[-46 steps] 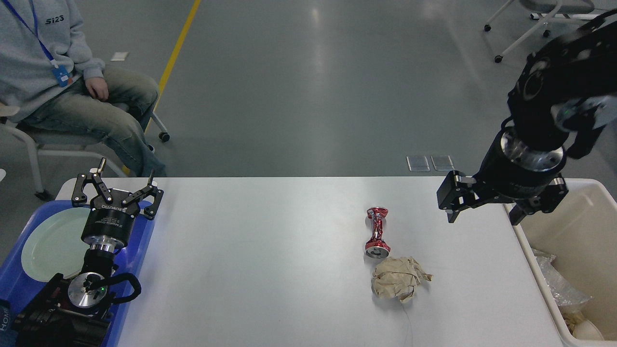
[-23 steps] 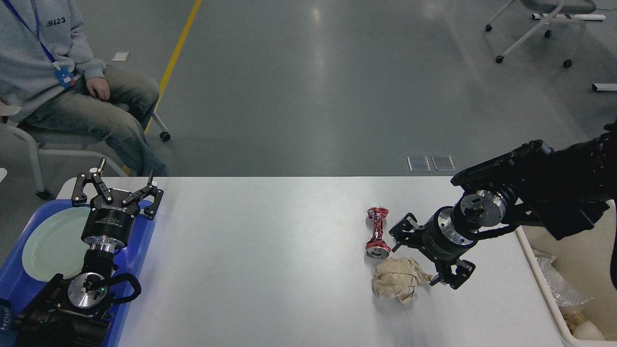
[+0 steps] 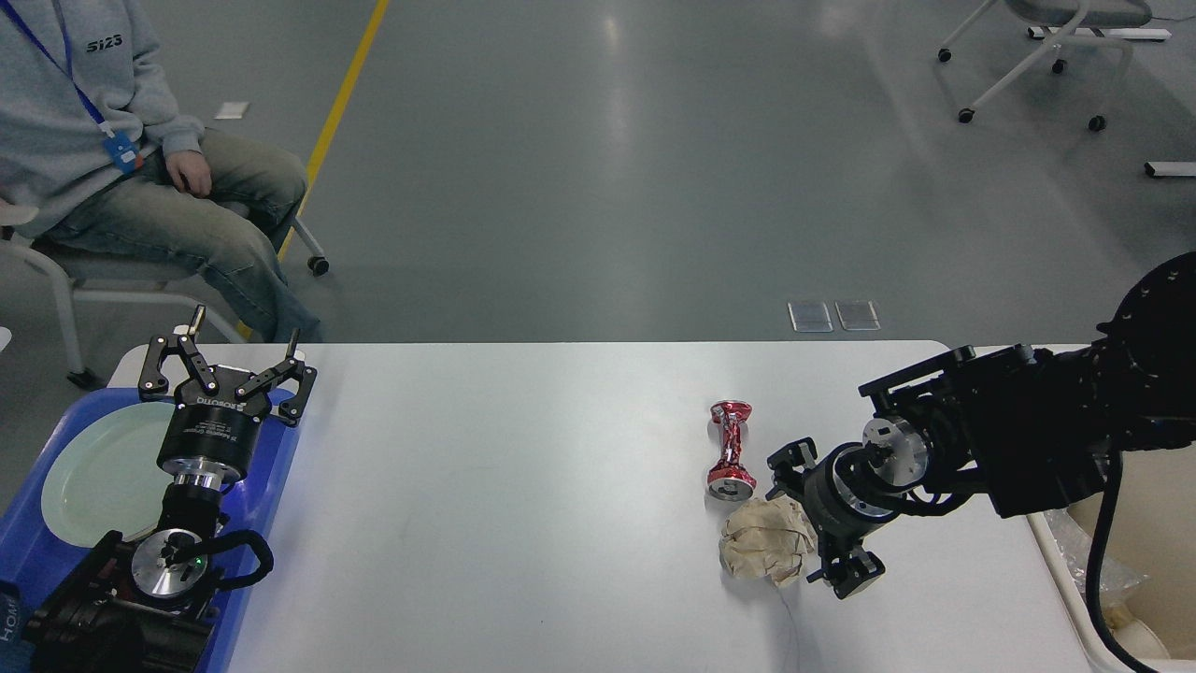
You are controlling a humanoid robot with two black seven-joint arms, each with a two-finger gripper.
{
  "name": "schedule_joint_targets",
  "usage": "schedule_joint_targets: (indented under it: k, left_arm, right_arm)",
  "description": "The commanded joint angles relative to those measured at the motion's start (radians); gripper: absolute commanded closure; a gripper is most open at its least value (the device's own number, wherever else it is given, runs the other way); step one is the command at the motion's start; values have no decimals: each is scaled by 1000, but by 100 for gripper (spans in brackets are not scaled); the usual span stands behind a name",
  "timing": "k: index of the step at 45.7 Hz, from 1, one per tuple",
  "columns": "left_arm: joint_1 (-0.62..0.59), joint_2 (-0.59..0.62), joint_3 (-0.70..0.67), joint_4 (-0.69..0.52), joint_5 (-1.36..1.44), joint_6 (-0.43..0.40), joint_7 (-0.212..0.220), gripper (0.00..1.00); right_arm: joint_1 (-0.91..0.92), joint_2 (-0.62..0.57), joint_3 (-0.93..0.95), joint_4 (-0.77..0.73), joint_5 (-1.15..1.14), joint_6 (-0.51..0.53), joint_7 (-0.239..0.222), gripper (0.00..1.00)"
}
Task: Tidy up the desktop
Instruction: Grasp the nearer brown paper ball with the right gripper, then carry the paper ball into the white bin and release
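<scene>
Right gripper (image 3: 811,517): its 2 fingers (image 3: 852,572) are standing apart, one by the far side of the crumpled brown paper (image 3: 768,550), one at its near right edge. They are bracketing the wad's right flank, apparently touching or just short of it; not yet clamped.

Left gripper (image 3: 227,367): fingers spread wide, holding nothing, hanging over the far edge of the blue tray (image 3: 271,486), above the pale green plate (image 3: 98,477).

Paper is lying on the counter, the white desktop (image 3: 514,505), right of centre. Crushed red can (image 3: 731,451) is lying just beyond it, its near end almost touching the wad. Beige bin (image 3: 1145,523) is sitting off the counter's right end, already holding some trash.

Judgement: step in hand is grasping the paper for the bin. To do it well:
- Push the fingers further over the wad before squeezing, so they are gripping its bulk, not 1 loose fold.
- Keep the far finger clear of the can; a nudge could roll it.
- Squeeze firmly; the paper will compress.
- Lift straight up before swinging right.

Seated person (image 3: 112,159) at far left, well apart from the work.
</scene>
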Motion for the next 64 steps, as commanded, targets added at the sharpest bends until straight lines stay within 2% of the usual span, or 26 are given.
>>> schedule_joint_targets:
  k: [1,18,21,24,27,28,29,33,42,47,56,60,61,64]
  left_arm:
    - [0,0,0,0,0,0,0,4]
    - [0,0,0,0,-1,0,0,4]
    - [0,0,0,0,0,0,0,4]
    - [0,0,0,0,0,0,0,4]
    - [0,0,0,0,0,0,0,4]
    - [0,0,0,0,0,0,0,4]
    - [0,0,0,1,0,0,0,4]
    - [0,0,0,1,0,0,0,4]
    - [0,0,0,0,0,0,0,4]
    - [0,0,0,0,0,0,0,4]
    - [0,0,0,0,0,0,0,4]
    - [0,0,0,0,0,0,0,4]
    - [0,0,0,1,0,0,0,4]
    - [0,0,0,0,0,0,0,4]
  right_arm:
    - [-50,16,40,-51,0,-1,0,1]
    - [-143,40,86,-187,-9,-1,0,2]
    - [-151,43,86,-201,-12,-3,0,5]
    - [-157,48,85,-203,-14,-3,0,16]
    - [-159,51,83,-203,-17,-3,0,35]
    - [-159,51,83,-203,-18,-3,0,45]
    - [-159,51,83,-201,-20,-3,-2,59]
    - [-168,51,83,-198,-18,-3,-2,99]
    - [-163,48,83,-183,-20,-78,-6,100]
    - [-142,22,73,-149,-29,-83,-9,100]
    - [-65,-35,66,-33,-247,-66,-26,100]
    - [-10,-79,62,41,-334,-15,-37,100]
    - [42,-113,50,91,-425,65,-34,100]
    - [117,-150,16,144,-558,169,-37,100]
